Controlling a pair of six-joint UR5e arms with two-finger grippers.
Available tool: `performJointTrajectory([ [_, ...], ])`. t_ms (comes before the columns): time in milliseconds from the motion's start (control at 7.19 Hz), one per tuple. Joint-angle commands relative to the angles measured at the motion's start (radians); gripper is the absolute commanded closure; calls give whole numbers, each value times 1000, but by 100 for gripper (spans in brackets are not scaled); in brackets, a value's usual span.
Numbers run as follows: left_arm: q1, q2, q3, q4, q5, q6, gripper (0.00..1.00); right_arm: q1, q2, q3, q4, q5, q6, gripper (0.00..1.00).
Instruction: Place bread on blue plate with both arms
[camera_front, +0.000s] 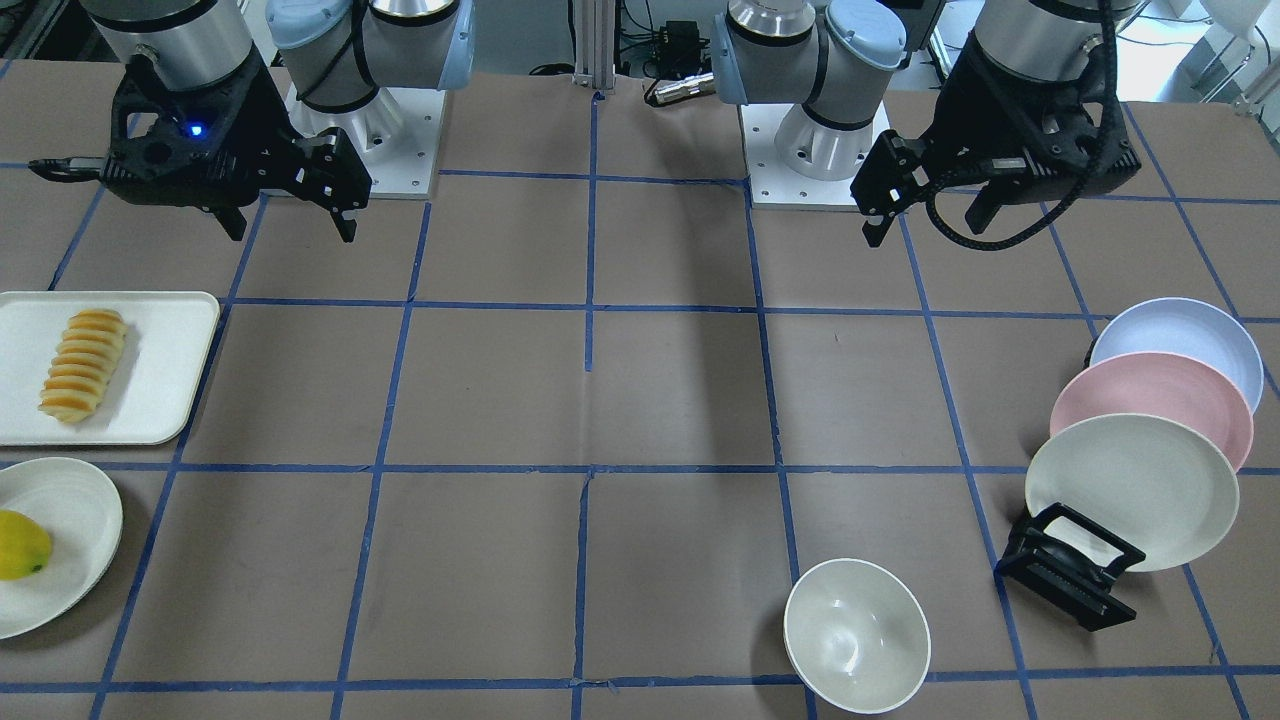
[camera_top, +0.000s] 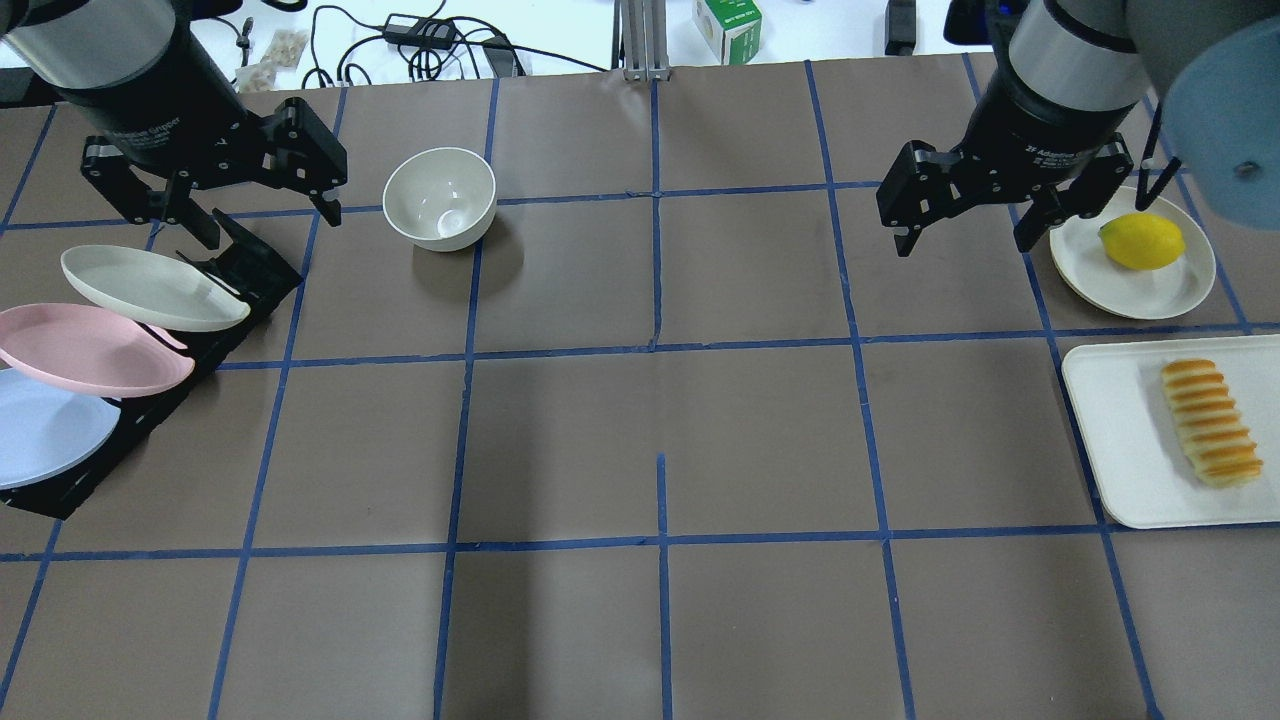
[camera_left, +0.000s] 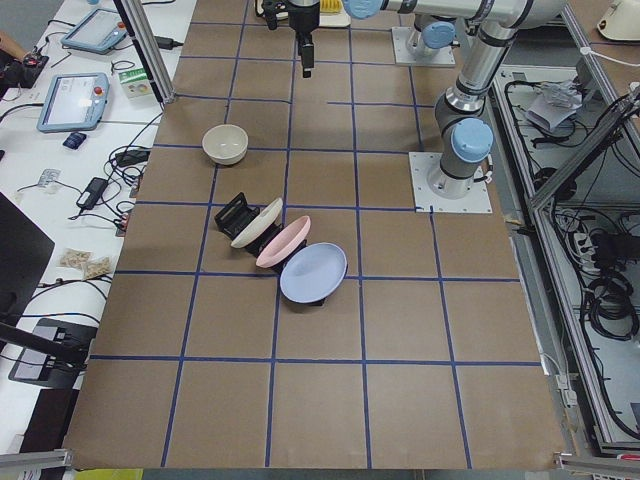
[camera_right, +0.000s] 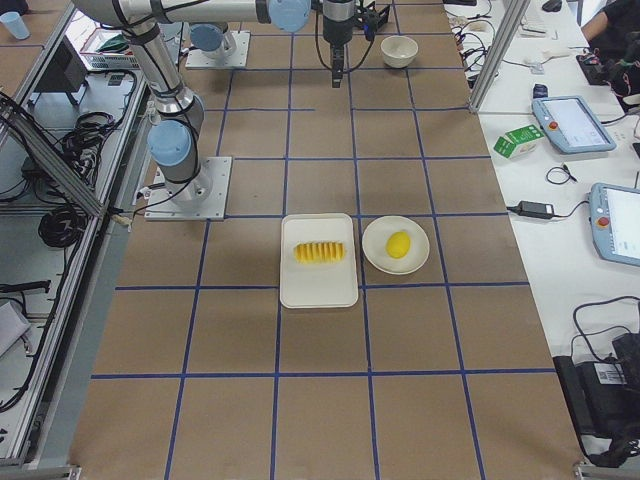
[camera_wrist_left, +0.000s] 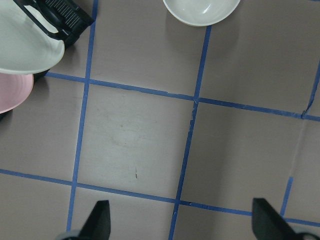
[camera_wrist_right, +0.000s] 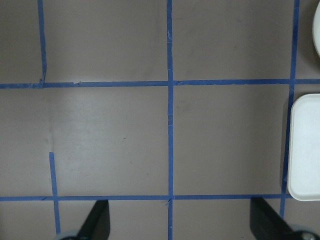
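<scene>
The bread (camera_top: 1210, 423) lay lengthwise on a white tray (camera_top: 1110, 420) at the robot's right end of the table (camera_top: 660, 620), with a yellow fruit (camera_top: 1142, 241) on a cream dish (camera_top: 1180, 290) just beyond the tray. The blue plate (camera_front: 1185, 340) leaned in a black rack (camera_front: 1070, 575) at the opposite end, well apart from the bread. It was the rearmost of three tilted plates (the one nearest the robot), behind a pink plate (camera_front: 1150, 395) and a cream-white plate (camera_front: 1130, 490). A white bowl (camera_top: 440, 198) stood near the rack.

The left gripper (camera_top: 268, 215) hung above bare table to the side of the rack and the right gripper (camera_top: 965, 245) above bare table well away from the cream dish. Each held its fingers wide apart with nothing between them.

The left wrist view caught only the bowl's rim, the cream-white plate, a sliver of the pink one and a corner of the rack. The blue plate fell outside it, though the left side view showed all of it. The right wrist view took in just the tray's bare edge and a sliver of the cream dish. The bread appeared only in the fixed views.
</scene>
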Motion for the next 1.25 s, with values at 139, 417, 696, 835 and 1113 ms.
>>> performJointTrajectory([
  [139,-1,12,-7,1,2,3,0,0,2,14,-2,-2,-8,0],
  [417,-1,14,-19,1,3,3,0,0,2,16,-2,-2,-8,0],
  [696,-1,18,-19,1,14,-8,0,0,2,17,3,-3,-8,0],
  [835,23,20,-6,2,11,-2,0,0,2,17,-6,-2,-7,0],
  [1113,110,17,-25,1,23,45,0,-2,2,17,0,1,-7,0],
])
